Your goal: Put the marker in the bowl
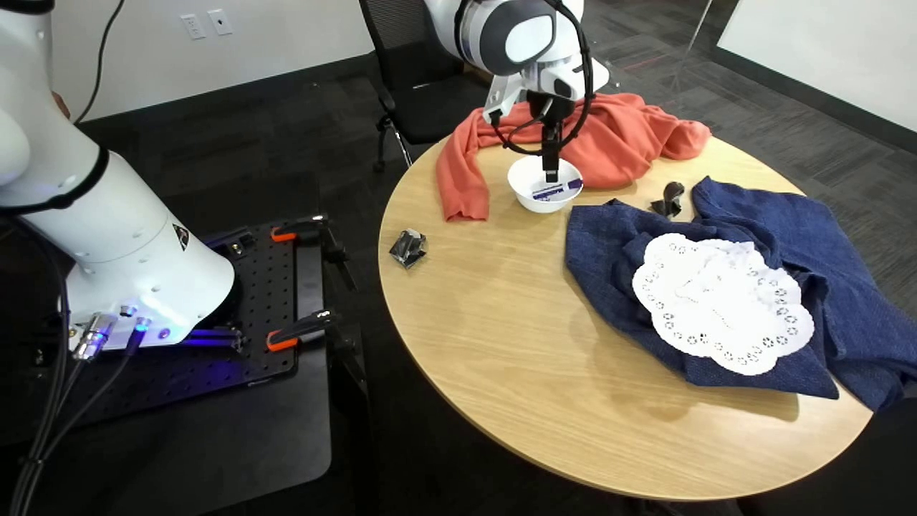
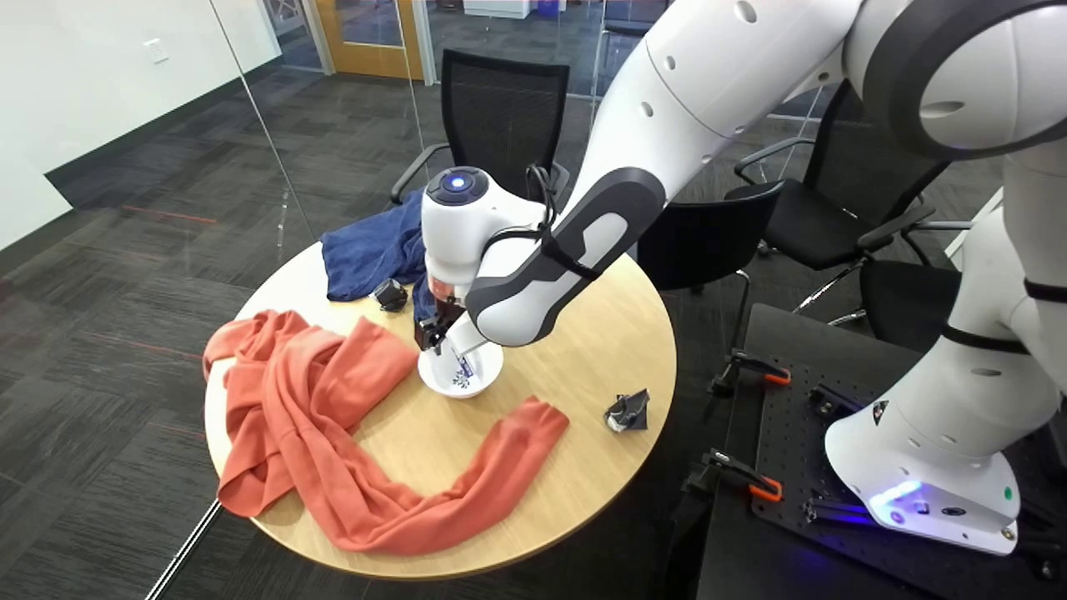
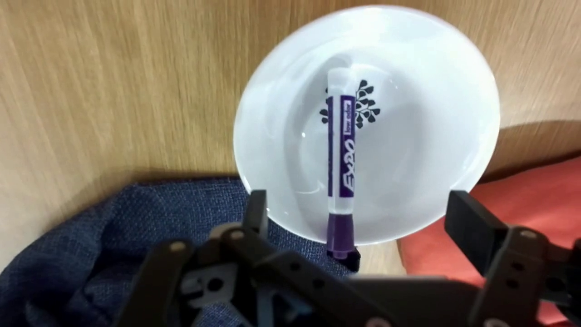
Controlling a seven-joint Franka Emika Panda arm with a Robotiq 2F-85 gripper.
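The white bowl (image 3: 408,150) sits on the round table in the wrist view and in both exterior views (image 1: 524,192) (image 2: 488,371). The purple and white marker (image 3: 341,150) lies tilted in the bowl, its purple cap end reaching past the rim. It also shows in both exterior views (image 1: 557,190) (image 2: 465,365). My gripper (image 3: 357,202) is open, with its fingers wide apart on either side of the marker's cap end and not touching it. In an exterior view the gripper (image 1: 550,175) points down over the bowl.
Orange cloth (image 1: 609,136) lies beside the bowl. Dark blue cloth (image 1: 616,251) lies on the bowl's other side, with a white lace doily (image 1: 723,301) on top. A dark lumpy object (image 1: 670,199) and a crumpled black wrapper (image 1: 408,249) lie on the table (image 1: 487,344).
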